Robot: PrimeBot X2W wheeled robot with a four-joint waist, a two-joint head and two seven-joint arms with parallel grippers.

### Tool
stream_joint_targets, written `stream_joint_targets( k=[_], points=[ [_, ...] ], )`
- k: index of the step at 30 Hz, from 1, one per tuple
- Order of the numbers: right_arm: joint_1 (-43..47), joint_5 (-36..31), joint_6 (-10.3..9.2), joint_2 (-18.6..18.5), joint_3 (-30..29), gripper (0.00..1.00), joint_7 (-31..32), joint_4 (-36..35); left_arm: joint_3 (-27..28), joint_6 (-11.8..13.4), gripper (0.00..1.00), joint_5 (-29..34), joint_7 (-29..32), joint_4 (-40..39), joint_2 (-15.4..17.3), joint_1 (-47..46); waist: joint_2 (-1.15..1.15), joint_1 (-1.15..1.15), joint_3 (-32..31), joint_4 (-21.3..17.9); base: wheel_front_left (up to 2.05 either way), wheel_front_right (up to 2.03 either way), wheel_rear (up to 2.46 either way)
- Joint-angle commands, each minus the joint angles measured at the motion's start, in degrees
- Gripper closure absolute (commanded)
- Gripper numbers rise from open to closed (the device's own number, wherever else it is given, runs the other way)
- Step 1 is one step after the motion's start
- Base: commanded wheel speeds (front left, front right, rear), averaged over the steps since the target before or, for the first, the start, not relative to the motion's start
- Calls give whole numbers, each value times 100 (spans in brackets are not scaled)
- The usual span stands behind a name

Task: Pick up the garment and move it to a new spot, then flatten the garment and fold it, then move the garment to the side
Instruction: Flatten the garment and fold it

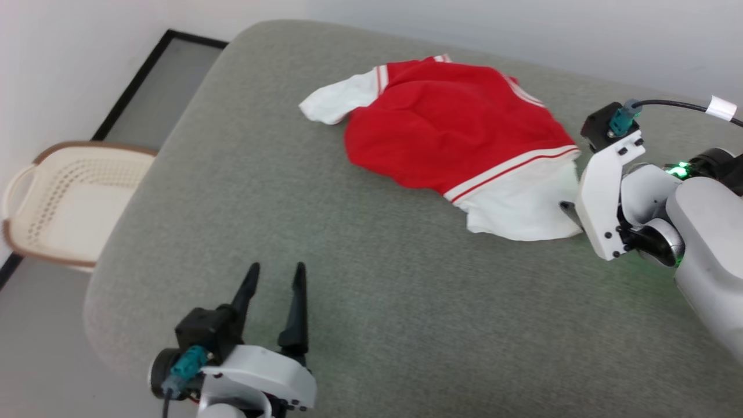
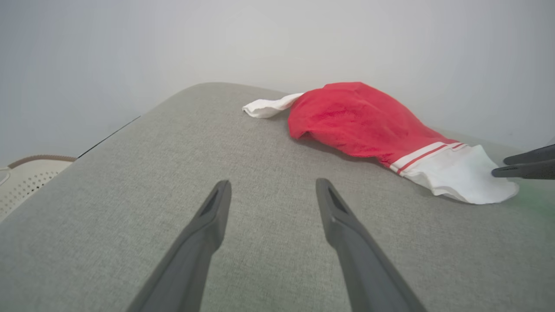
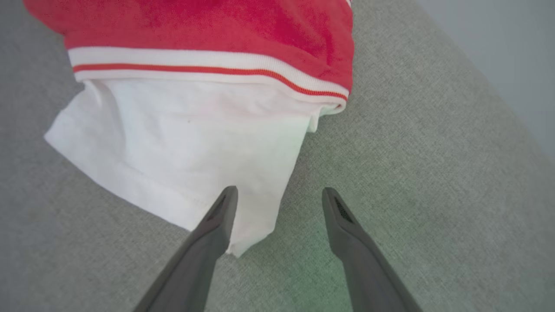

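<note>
The garment lies crumpled on the far half of the grey padded surface, red body up, one white sleeve at its far left and another white sleeve at its near right. My right gripper is open at that near sleeve, its left finger over the sleeve's corner and its right finger over bare fabric. In the left wrist view the garment lies ahead to the right, with my right gripper's fingers at the sleeve's tip. My left gripper stands open and empty near the front edge.
A cream perforated laundry basket stands on the floor to the left of the padded surface. A pale wall runs behind the far edge. The surface's left edge rounds down toward the floor.
</note>
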Motion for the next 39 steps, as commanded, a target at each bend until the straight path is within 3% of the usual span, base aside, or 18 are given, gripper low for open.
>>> stream_joint_targets(
  k=[1,6,7,9,15,22,28,39],
  points=[
    [-50,-27,-6,6,28,0,15,79,-8,36,0,54,1,-33,-22,38,0,0,133,190,0,0,0],
    [-143,-29,-6,94,272,0,14,622,-47,-7,0,111,2,-152,-221,71,0,0,277,373,0,0,0],
    [-123,-4,-6,114,321,25,-14,680,-26,-27,0,74,2,-161,-262,78,0,0,298,388,0,0,0],
    [-74,81,-6,146,414,100,-85,747,19,-52,0,97,1,-157,-273,72,0,0,326,396,0,0,0],
    [-195,316,-9,135,321,100,-652,853,96,-142,0,48,2,-160,-346,131,0,0,269,178,0,0,0],
    [-162,548,-8,-190,84,100,-1248,674,167,-82,0,104,36,-220,-217,102,0,0,152,-282,0,0,0],
    [10,676,-8,-746,-170,100,-1391,267,194,-17,0,128,132,-396,-72,125,0,0,128,-631,0,0,0],
    [886,713,-8,-2221,-849,100,-873,-1164,217,145,0,181,323,-741,153,217,0,0,76,-877,0,0,0]
  ],
)
